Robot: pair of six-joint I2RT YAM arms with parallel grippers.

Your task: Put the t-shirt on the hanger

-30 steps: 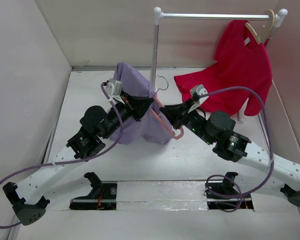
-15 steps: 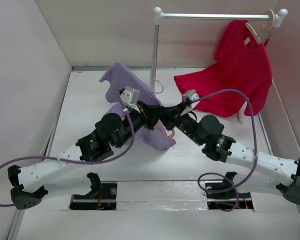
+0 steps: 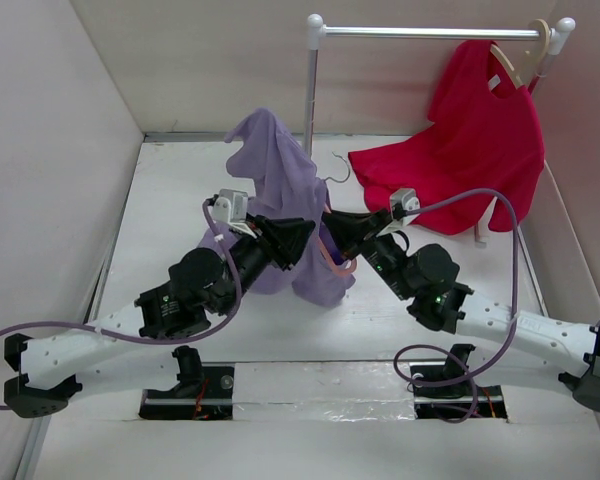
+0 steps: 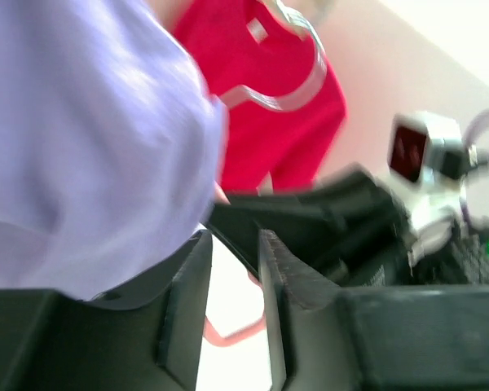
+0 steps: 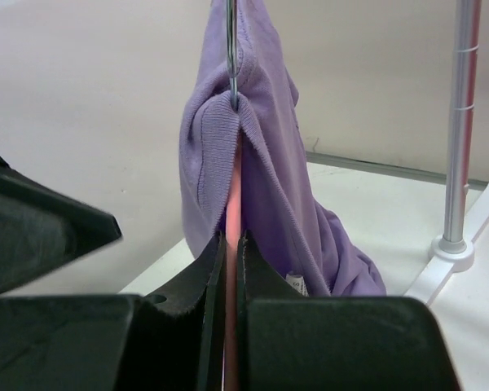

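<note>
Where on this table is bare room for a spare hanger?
Bare table lies between the left wall and the t-shirt, and in the near strip between the left arm and right arm. A smaller patch lies by the right wall, in front of the red shirt. The middle is crowded: the left gripper and right gripper meet at the hanger and t-shirt.

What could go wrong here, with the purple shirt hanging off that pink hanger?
The right gripper pinches only the thin hanger, so the weight of the t-shirt might twist it loose. The left gripper stands open beside the cloth, which looks bunched and could slide off one side. The hook sits near the rail post and might snag.
</note>
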